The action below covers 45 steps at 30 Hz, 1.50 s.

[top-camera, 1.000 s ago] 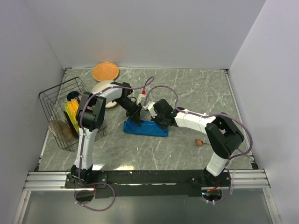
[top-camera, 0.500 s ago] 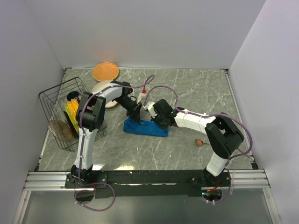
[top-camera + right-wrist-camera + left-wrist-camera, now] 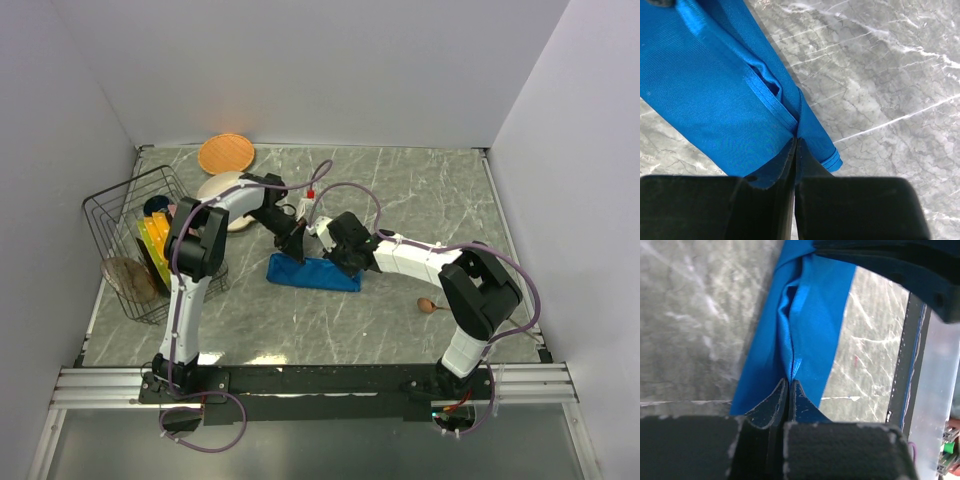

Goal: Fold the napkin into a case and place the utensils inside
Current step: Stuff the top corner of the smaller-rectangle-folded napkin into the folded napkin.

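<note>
The blue napkin (image 3: pixel 313 273) lies mid-table as a narrow layered strip. My left gripper (image 3: pixel 293 249) is shut, pinching a ridge of the cloth (image 3: pixel 805 325) at the strip's far left edge. My right gripper (image 3: pixel 347 262) is shut on the cloth (image 3: pixel 715 95) near the strip's right end, where the layered hem shows. Both hold the far long edge just above the table. A brown wooden spoon (image 3: pixel 431 305) lies on the table to the right, near the right arm's elbow.
A wire basket (image 3: pixel 140 240) with coloured plates stands at the left. An orange plate (image 3: pixel 225 153) and a white plate (image 3: pixel 222 190) lie at the back left. Grey walls enclose the marble table.
The left gripper has closed on the napkin's far edge. The strip has kept nearly the same shape and width.
</note>
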Each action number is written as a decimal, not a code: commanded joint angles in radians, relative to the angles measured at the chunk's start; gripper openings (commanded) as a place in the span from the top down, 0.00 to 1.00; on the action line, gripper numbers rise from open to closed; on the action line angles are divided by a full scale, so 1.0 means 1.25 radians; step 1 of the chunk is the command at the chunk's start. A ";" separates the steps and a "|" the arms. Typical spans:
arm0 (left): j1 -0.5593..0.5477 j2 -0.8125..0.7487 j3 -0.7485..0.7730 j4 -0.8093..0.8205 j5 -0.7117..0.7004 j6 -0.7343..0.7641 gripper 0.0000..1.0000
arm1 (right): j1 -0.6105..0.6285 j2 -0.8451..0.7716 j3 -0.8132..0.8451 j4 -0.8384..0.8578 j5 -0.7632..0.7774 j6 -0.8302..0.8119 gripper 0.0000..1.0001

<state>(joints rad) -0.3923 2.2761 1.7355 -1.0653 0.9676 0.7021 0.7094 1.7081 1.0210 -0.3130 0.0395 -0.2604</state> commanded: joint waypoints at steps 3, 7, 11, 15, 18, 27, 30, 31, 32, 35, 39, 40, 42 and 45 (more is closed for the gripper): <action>0.013 0.048 -0.021 0.090 0.038 -0.106 0.99 | 0.008 0.003 0.023 0.056 0.013 -0.032 0.89; 0.016 0.051 -0.059 0.133 0.059 -0.175 0.99 | 0.009 0.008 0.037 0.049 0.016 -0.033 0.78; 0.017 0.058 -0.072 0.138 0.058 -0.182 0.99 | 0.008 -0.009 0.059 0.012 0.009 -0.013 0.61; 0.019 0.071 -0.062 0.125 0.057 -0.176 0.99 | 0.008 -0.025 0.074 -0.013 -0.007 0.006 0.50; 0.021 0.081 -0.039 0.111 0.054 -0.174 0.99 | 0.007 -0.014 0.073 -0.021 -0.018 0.007 0.43; 0.021 0.091 0.002 0.072 0.055 -0.158 0.99 | 0.008 0.026 0.052 -0.010 -0.021 -0.025 0.44; 0.021 0.081 0.006 0.062 0.063 -0.154 0.99 | 0.007 0.039 0.050 -0.007 -0.019 -0.035 0.51; 0.021 0.078 0.008 0.057 0.074 -0.149 0.99 | 0.006 0.044 0.047 -0.009 -0.019 -0.038 0.54; 0.021 0.073 0.009 0.053 0.079 -0.146 0.99 | 0.006 0.052 0.050 -0.011 -0.021 -0.042 0.56; 0.019 0.047 0.013 0.055 0.095 -0.148 0.99 | 0.004 0.064 0.050 -0.010 -0.023 -0.057 0.64; 0.019 0.024 0.025 0.041 0.114 -0.143 0.99 | 0.003 0.064 0.052 -0.010 -0.029 -0.068 0.74; 0.019 0.019 0.025 0.047 0.117 -0.148 0.99 | 0.004 0.063 0.051 -0.006 -0.029 -0.069 0.77; 0.018 0.010 0.025 0.057 0.123 -0.160 0.99 | 0.003 0.061 0.047 -0.002 -0.047 -0.078 0.79; 0.017 0.017 0.027 0.084 0.117 -0.176 0.99 | 0.003 0.058 0.042 0.002 -0.051 -0.083 0.82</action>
<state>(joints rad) -0.3668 2.3592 1.7306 -0.9970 1.0767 0.4843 0.7094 1.7779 1.0790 -0.3229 -0.0082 -0.3408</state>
